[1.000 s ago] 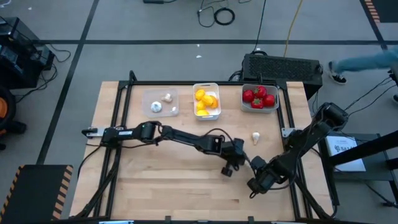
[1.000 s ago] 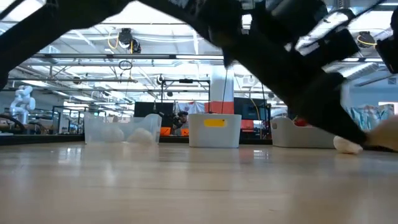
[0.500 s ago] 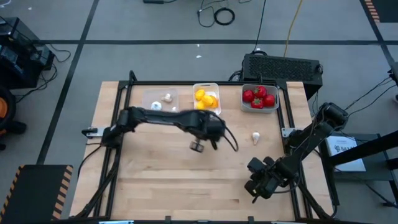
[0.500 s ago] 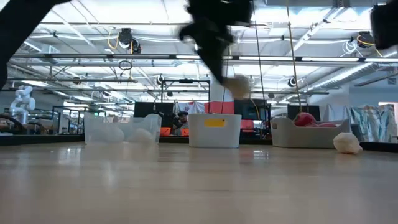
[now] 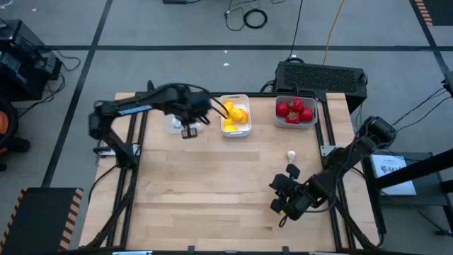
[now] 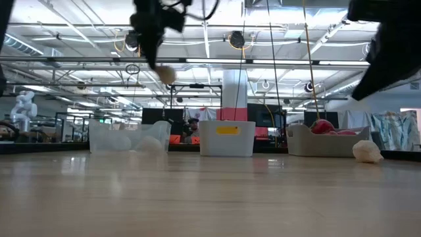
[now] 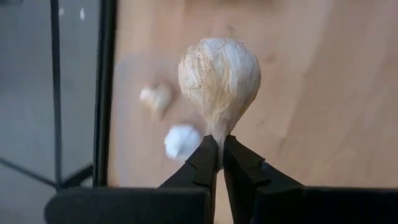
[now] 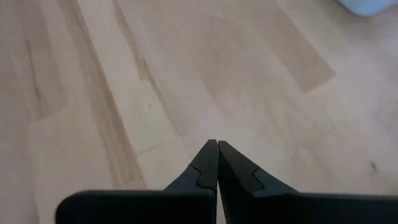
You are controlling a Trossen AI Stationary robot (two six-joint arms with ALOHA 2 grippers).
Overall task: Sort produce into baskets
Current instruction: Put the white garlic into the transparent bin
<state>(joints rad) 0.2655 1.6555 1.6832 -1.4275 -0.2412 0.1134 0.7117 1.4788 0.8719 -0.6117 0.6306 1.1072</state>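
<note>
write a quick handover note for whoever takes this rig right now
Left claw: shut on a garlic bulb by its stem, up above the clear tray.
Right claw: shut, holding nothing, low over the table's near right part.
Done: lemons in the white tray, tomatoes in the grey-white tray, some garlic in the clear tray.
Left: drop the held bulb in the clear tray, then fetch the loose garlic lying on the table.

place: robotics lab hall; evidence: ceiling pipes (image 6: pixel 197 62); white humanoid robot (image 6: pixel 24 108); floor cables (image 5: pixel 248 15)
</note>
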